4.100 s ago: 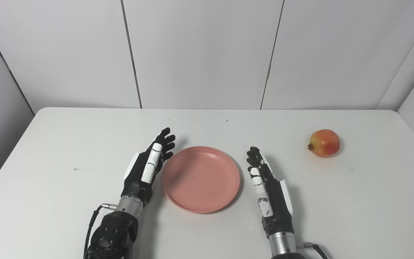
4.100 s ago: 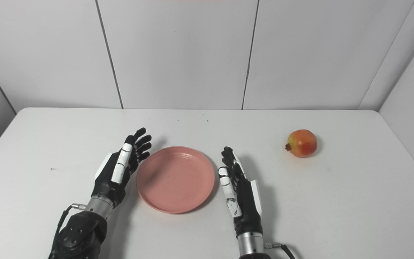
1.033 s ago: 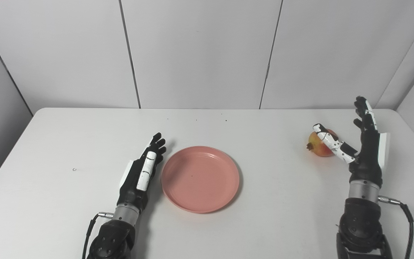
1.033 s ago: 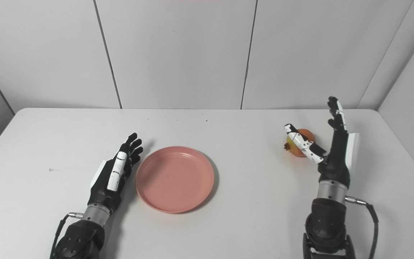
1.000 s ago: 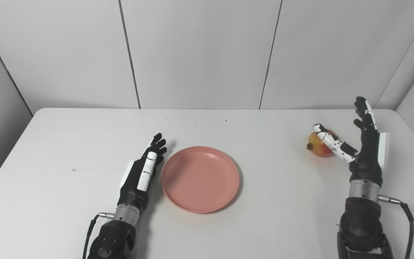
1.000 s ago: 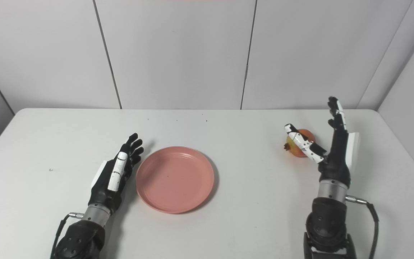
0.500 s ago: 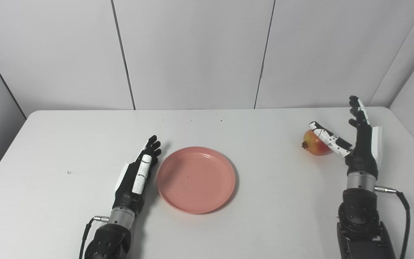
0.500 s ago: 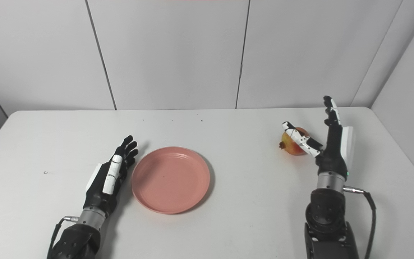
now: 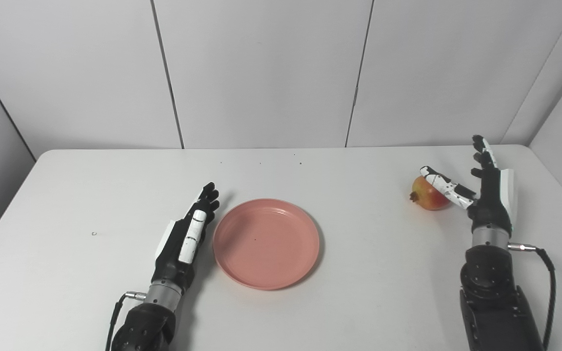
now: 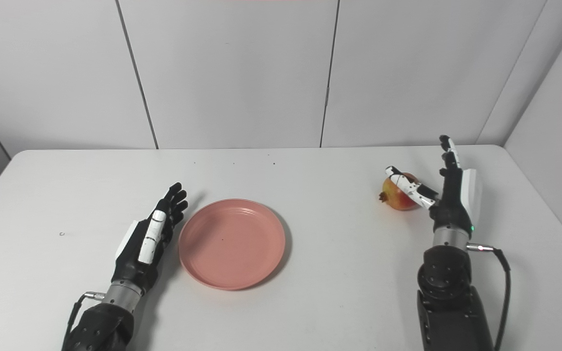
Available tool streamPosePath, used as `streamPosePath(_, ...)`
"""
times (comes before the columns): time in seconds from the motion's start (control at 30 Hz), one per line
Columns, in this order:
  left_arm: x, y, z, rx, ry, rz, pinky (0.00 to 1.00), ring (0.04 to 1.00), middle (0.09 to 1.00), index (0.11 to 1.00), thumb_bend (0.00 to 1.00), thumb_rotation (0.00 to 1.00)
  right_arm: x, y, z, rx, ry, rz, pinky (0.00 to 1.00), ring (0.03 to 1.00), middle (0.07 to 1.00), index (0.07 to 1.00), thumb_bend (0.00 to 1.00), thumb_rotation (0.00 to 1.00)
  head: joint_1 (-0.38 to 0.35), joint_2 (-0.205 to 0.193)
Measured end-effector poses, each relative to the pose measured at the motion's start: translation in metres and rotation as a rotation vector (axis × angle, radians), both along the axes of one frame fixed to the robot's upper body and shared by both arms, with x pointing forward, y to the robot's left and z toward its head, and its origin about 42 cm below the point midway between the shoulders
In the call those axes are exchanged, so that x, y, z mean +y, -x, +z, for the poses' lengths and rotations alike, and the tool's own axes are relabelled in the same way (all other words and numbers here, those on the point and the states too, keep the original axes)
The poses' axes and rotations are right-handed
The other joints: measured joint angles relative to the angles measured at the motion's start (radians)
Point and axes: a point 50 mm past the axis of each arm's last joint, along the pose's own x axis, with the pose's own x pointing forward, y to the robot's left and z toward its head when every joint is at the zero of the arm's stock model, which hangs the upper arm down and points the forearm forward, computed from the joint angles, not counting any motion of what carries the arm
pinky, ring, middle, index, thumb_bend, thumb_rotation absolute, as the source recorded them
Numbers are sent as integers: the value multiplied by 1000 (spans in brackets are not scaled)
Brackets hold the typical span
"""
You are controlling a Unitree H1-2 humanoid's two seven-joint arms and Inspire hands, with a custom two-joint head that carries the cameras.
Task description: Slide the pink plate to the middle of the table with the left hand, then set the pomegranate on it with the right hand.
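At far right of table (image 9: 359,302), right hand (image 9: 487,197) spread wide beside pomegranate (image 9: 426,193), thumb across fruit, nothing gripped; left hand (image 9: 188,239) flat, empty, beside plate (image 9: 266,242) mid-table; risk: round fruit rolls away if fingers close off-centre

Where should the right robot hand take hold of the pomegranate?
Around the round body of the pomegranate, probably from its right, where the open right robot hand is, thumb crossing in front and fingers raised beside it. The crown points left, so that side offers less smooth surface. Closing fingers behind and thumb in front looks best.
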Motion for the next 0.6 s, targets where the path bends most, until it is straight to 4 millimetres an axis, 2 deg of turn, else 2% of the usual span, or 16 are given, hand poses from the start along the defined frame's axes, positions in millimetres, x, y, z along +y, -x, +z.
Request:
streamPosePath(0.3,0,1,1,-2,11,-3,984,967,971,963,603,1000,-7,-13,-11,87,41,7,814,893,914,886,815,374,-5,-5)
streamPosePath(0.6,0,1,2,-5,10,-3,984,967,971,963,618,1000,-5,-23,-9,118,72,20,805,889,917,887,808,368,2,11)
